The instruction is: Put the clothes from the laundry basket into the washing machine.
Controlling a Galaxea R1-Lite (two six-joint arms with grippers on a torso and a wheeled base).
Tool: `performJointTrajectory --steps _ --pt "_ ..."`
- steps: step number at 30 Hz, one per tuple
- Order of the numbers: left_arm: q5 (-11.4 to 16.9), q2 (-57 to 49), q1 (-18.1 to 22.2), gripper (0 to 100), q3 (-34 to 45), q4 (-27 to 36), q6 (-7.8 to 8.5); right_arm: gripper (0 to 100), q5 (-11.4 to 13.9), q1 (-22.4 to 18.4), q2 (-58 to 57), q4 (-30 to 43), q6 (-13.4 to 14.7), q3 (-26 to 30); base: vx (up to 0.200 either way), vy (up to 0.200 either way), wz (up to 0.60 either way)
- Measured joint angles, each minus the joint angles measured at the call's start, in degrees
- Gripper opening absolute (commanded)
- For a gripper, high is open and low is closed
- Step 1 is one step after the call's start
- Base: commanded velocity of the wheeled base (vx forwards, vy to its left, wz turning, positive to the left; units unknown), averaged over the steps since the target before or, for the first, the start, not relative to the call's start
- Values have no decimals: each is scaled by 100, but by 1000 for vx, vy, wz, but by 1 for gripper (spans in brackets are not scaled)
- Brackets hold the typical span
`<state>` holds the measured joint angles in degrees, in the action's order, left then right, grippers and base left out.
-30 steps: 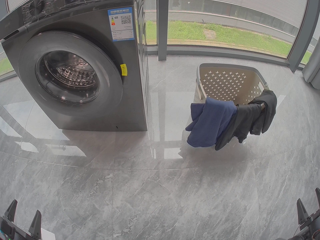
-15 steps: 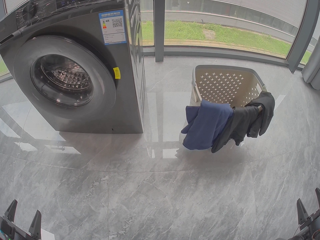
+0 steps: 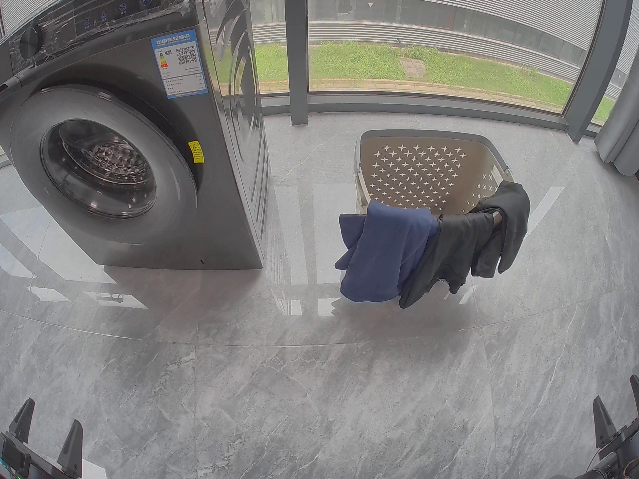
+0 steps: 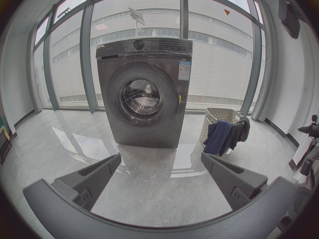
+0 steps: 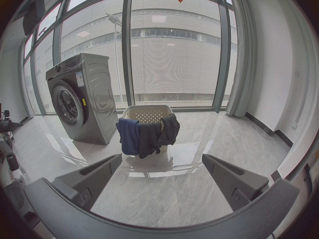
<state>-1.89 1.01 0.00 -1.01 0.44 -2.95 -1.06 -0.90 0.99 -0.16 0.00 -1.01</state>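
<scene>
The whole robot has moved: the whole scene slides toward the picture's left, while the washing machine [image 3: 133, 148] and the laundry basket [image 3: 426, 167] keep their places on the floor [image 3: 319, 380] relative to each other. Both hands sit at the same low corners of the head view as before.

The left hand [image 3: 50, 415] hangs low at the robot's left, its two fingers spread apart with nothing between them; the left wrist view shows the same wide gap [image 4: 160, 156]. The right hand [image 3: 616, 394] is low at the robot's right, fingers likewise apart and holding nothing [image 5: 161, 156].

The grey washing machine stands at the left, its drum showing through the round front port. Well apart from it, to the right, stands the pale basket with star-shaped holes, just before the window [image 3: 426, 34]. Three pieces of clothing hang over the basket's near rim: a blue garment [image 3: 383, 254] on the side nearer the machine, a dark grey garment [image 3: 449, 254] touching it in the middle, and a black garment [image 3: 506, 224] at the far corner. A curtain [image 3: 619, 134] hangs at the right edge.
</scene>
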Motion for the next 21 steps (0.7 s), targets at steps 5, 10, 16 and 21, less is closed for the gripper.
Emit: performJointTrajectory --steps 5,10,16,21 --pt "-2 0 0 100 0 0 0 100 2 -2 0 0 5 0 200 0 0" --pt "-2 0 0 100 0 0 0 100 0 -6 0 0 10 0 200 0 0" --pt "-2 0 0 100 0 0 2 100 2 -6 0 0 10 0 200 -33 0" --pt "-2 0 -5 100 0 0 2 100 2 -6 0 0 10 0 200 -200 0"
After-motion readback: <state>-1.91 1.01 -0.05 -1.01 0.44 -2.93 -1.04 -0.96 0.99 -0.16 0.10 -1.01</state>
